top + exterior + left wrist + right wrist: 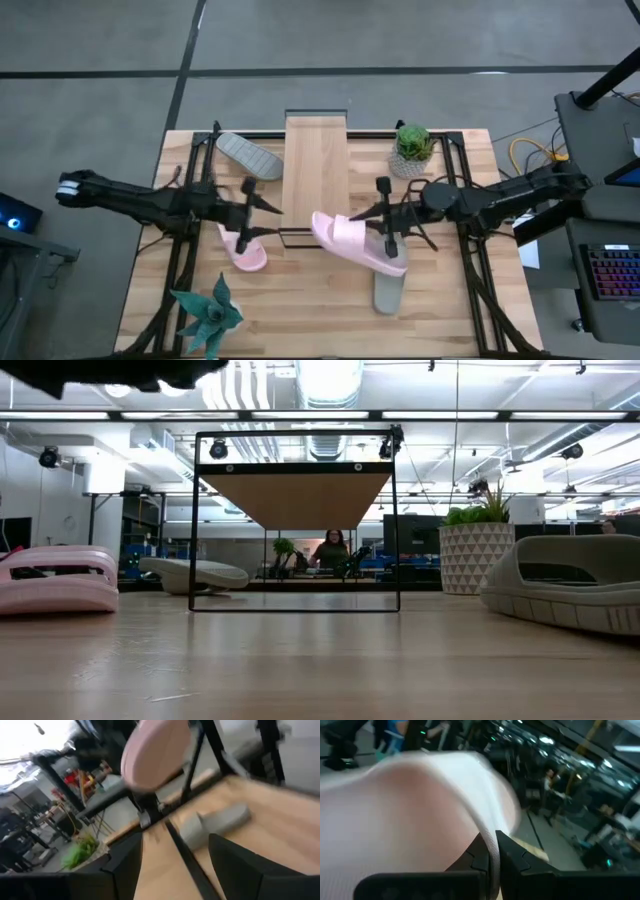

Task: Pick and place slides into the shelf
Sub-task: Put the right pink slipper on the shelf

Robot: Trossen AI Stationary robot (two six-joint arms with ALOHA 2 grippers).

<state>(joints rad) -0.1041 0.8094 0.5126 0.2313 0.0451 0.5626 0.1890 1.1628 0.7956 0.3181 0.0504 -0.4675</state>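
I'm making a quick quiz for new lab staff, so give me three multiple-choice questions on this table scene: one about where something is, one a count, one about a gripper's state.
1. Where does the potted plant stand?
A. right of the shelf, near the table's far edge
B. on top of the shelf
C. at the near left corner

2. How many grey slides are in the high view?
A. none
B. one
C. two

3. What is the right gripper doing?
A. open over bare table
B. shut on a pink slide
C. holding the plant

Answers:
1 A: the high view shows the pot beside the plank, at the far side.
2 C: one grey slide lies left of the shelf, another lies below the held one.
3 B: the right wrist view shows its fingers pinching the pink rim.
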